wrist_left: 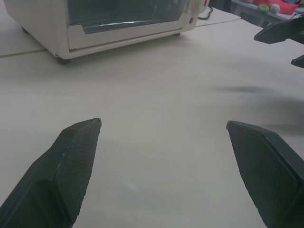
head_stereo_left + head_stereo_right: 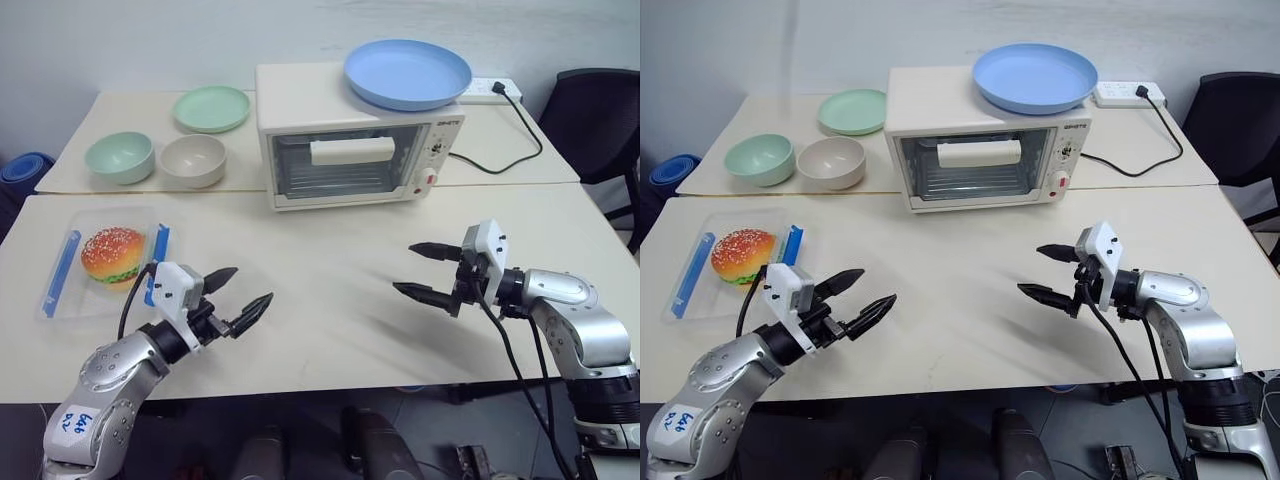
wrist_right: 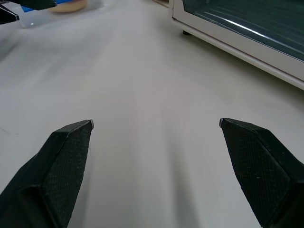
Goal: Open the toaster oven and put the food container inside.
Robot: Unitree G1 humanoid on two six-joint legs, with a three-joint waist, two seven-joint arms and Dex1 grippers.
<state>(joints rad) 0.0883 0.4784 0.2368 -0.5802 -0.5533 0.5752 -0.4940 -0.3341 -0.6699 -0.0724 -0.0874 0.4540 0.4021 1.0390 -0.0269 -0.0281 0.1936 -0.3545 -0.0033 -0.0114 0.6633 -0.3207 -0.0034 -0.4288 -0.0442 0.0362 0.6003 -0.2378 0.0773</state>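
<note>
Left eye view: I see the toaster oven (image 2: 345, 150) shut at the desk's (image 2: 330, 250) far side, the food container (image 2: 100, 270) nearer, off its left. Both my end effectors, left (image 2: 238, 298) and right (image 2: 425, 270), hover spread wide, empty, before the oven.
</note>
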